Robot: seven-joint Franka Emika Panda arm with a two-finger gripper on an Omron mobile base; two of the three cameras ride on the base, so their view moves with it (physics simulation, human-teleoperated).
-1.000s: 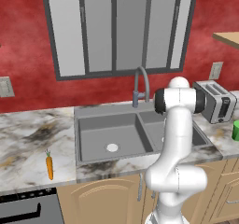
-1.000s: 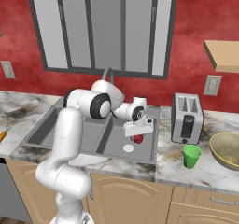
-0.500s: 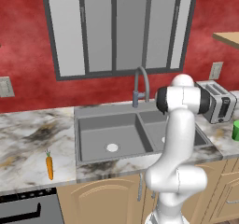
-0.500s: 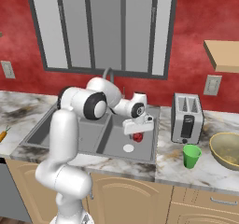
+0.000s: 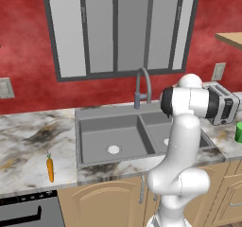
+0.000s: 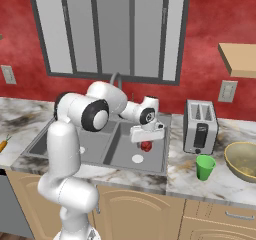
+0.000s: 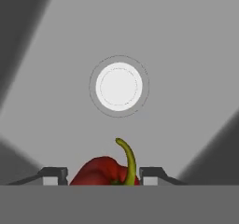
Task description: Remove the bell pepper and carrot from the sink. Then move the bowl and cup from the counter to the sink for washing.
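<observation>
Over the right basin of the sink (image 6: 107, 156), the gripper (image 6: 146, 140) hangs low with the bell pepper (image 6: 146, 146) between its fingers. From the hand view the red pepper (image 7: 103, 172) sits squarely between the two fingertips (image 7: 53, 175), its curved green stem pointing up, the white drain (image 7: 119, 86) of the basin floor beyond it. Fingertips stand right beside the pepper's flanks; cannot tell whether they press on it or whether it is lifted.

Right base view: pepper just beyond the basin's white drain (image 6: 138, 158), under the white hand. Faucet (image 6: 116, 78) partly hidden behind the arm.

Left base view: carrot (image 5: 49, 168) lies on the counter (image 5: 28, 145) well to the left of the sink (image 5: 111, 136), near the front edge, green top pointing away. Left basin holds only its drain (image 5: 113, 149).

Right of the sink: a toaster (image 6: 200, 126) at the back of the counter, the green cup (image 6: 204, 167) upright near the front edge, the olive-yellow bowl (image 6: 243, 161) just right of the cup, not touching it. Both sit on the marble, apart from the sink.
</observation>
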